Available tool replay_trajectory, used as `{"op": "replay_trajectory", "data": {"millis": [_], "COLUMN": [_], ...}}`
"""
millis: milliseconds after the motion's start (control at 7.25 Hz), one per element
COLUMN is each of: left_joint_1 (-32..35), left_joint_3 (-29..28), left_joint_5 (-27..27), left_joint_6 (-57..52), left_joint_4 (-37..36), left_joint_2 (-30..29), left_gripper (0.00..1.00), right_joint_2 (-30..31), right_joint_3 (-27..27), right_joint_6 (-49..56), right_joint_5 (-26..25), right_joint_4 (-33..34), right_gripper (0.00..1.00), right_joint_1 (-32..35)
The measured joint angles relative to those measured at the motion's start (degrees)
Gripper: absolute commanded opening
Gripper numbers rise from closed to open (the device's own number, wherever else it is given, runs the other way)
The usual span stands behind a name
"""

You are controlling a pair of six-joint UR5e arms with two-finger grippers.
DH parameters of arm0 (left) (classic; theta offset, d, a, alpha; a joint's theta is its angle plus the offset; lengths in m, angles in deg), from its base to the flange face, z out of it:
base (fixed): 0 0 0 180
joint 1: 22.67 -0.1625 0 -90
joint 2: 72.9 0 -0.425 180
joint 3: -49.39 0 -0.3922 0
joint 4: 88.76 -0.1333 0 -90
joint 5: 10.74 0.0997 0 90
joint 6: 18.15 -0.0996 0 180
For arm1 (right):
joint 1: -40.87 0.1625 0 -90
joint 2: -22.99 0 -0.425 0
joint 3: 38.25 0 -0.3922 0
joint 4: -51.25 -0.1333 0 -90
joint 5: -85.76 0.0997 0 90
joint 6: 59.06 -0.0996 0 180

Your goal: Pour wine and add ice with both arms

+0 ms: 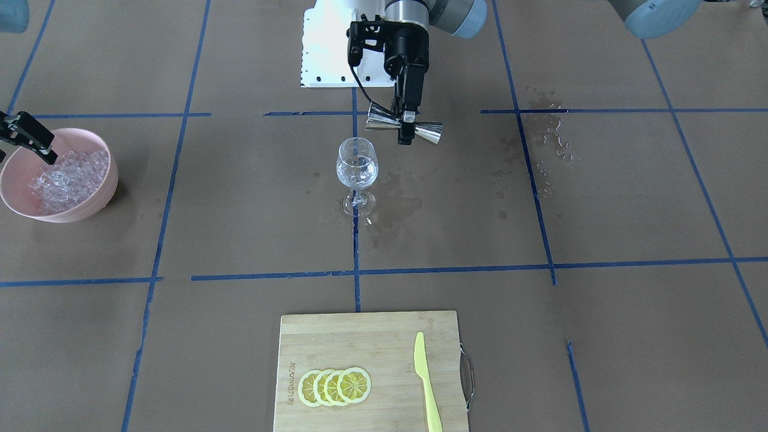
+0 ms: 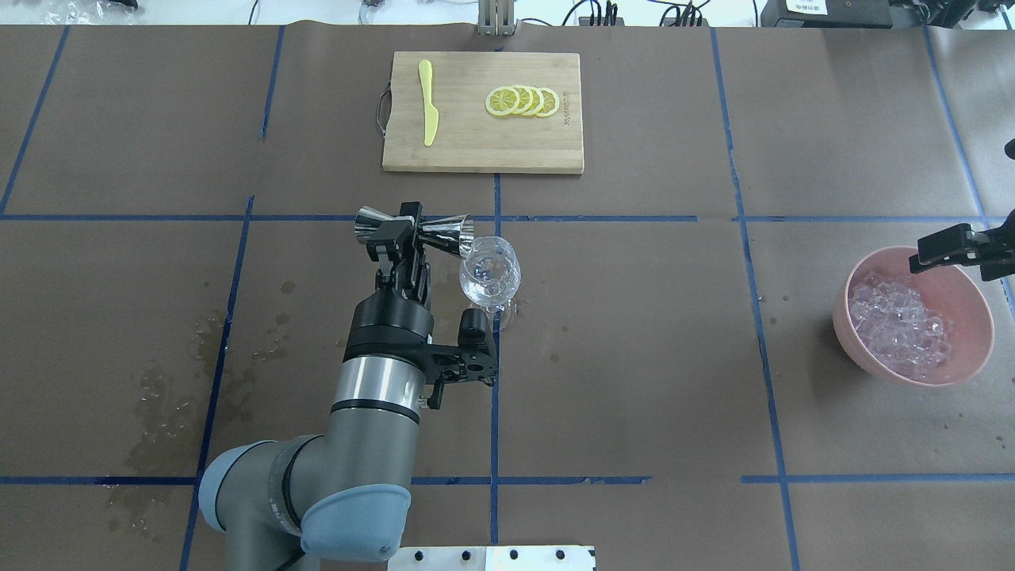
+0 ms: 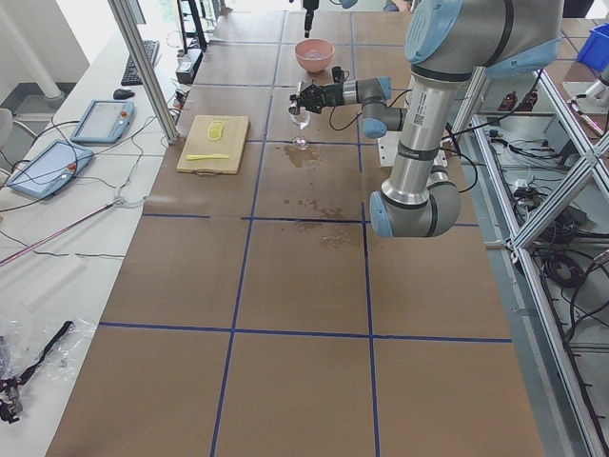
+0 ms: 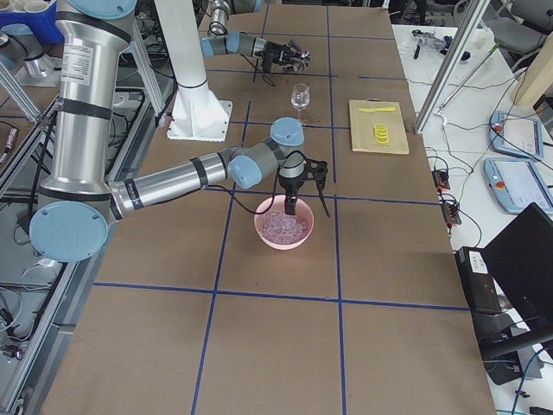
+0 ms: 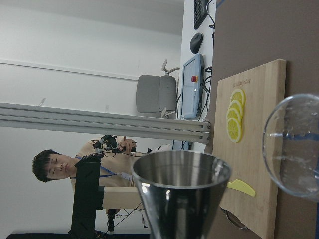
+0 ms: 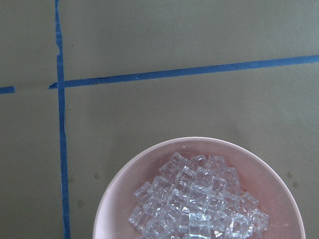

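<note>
My left gripper is shut on the waist of a steel jigger and holds it on its side above the table. One mouth of the jigger is close by the rim of the clear wine glass, which stands upright at mid-table. The jigger's open cup shows at the bottom of the left wrist view, with the glass beside it. The ice is heaped in a pink bowl. My right gripper hangs open and empty over the bowl, one finger above its rim. Ice shows in the right wrist view.
A bamboo cutting board with lemon slices and a yellow knife lies at the far side. Wet patches mark the paper on my left and around the glass foot. The white base stands behind the left arm.
</note>
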Motion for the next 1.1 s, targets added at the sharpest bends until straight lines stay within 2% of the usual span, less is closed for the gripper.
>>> {"op": "replay_trajectory", "data": {"millis": [276, 690, 1103], "left_joint_1": [0.44, 1.55, 2.64], "left_joint_3": [0.39, 0.91, 0.99], "left_joint_5": [0.00, -0.35, -0.96], "left_joint_6": [0.00, -0.01, 0.06], "left_joint_4": [8.16, 15.27, 27.72], "left_joint_2": [4.61, 8.79, 15.27], "left_gripper": [0.00, 0.00, 0.00], "right_joint_2": [0.11, 0.60, 1.17], "right_joint_3": [0.04, 0.81, 1.38], "right_joint_6": [-0.03, -0.05, -0.25], "right_joint_5": [-0.58, -4.22, -6.63], "right_joint_4": [0.03, -0.10, -0.14], "right_gripper": [1.00, 1.00, 1.00], "right_joint_1": [-0.54, -3.11, -5.11]}}
